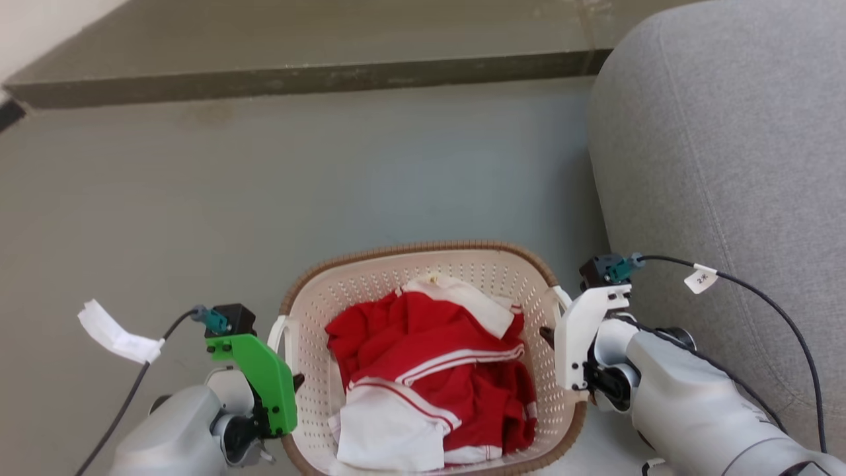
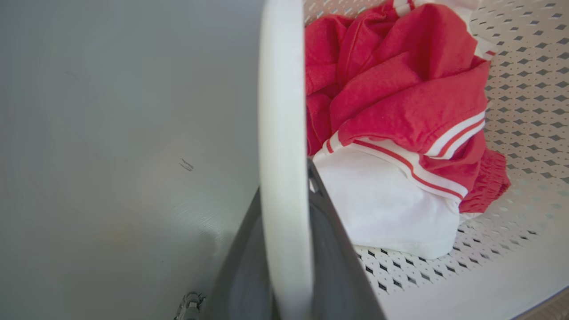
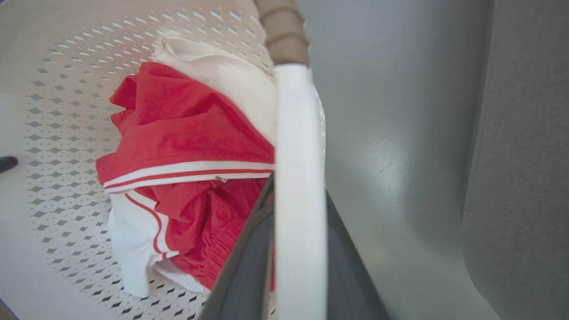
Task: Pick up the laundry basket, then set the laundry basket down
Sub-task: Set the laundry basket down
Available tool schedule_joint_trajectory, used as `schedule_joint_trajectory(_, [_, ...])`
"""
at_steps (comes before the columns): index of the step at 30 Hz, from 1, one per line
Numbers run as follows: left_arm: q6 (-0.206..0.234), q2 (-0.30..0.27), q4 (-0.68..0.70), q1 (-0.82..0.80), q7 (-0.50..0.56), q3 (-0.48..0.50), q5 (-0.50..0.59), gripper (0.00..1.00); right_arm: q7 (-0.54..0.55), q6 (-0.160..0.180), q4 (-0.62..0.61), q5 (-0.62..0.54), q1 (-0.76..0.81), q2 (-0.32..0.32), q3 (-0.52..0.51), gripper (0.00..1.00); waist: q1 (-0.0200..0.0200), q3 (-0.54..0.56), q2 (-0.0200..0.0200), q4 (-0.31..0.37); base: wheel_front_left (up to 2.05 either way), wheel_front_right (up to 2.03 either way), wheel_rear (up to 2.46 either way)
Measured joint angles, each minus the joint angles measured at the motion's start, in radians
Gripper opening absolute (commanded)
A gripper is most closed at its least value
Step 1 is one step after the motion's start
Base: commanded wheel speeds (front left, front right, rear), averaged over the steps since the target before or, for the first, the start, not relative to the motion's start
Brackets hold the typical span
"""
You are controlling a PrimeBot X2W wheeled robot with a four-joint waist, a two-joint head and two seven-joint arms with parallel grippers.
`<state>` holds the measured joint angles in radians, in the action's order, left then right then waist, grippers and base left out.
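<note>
Nearest the lens, the left end effector and the right end effector are each closed on a side handle of the laundry basket, one dark finger on either side of the white bar. Grey floor spreads beyond, with a grey sofa at its right edge and a dark raised ledge along its far edge. The basket lies between the two arms, just beside the sofa and well apart from the ledge. I cannot tell whether it rests on the floor or hangs just above it. Red and white clothes lie bunched inside, heaped toward the near end. The step in hand looks like the two-handed lowering. It calls for both arms to lower together at an even pace, so the rim does not tip toward the heavier near end. The left handle and right handle should sit centred in their grips, and the right arm should stay off the sofa.
</note>
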<state>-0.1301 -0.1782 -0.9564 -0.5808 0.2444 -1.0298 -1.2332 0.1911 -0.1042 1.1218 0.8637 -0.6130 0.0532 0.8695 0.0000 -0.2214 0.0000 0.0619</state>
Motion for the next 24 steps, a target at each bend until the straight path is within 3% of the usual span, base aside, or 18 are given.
schedule_joint_trajectory(24, [0.002, -0.056, 0.057, -0.154, -0.155, 0.016, 0.015, 0.0, -0.165, 0.045, -0.049, 0.0, -0.163, 0.004, 0.004, 0.0, 0.0001, -0.313, 0.0, 0.001, 0.0, 0.0, 0.0])
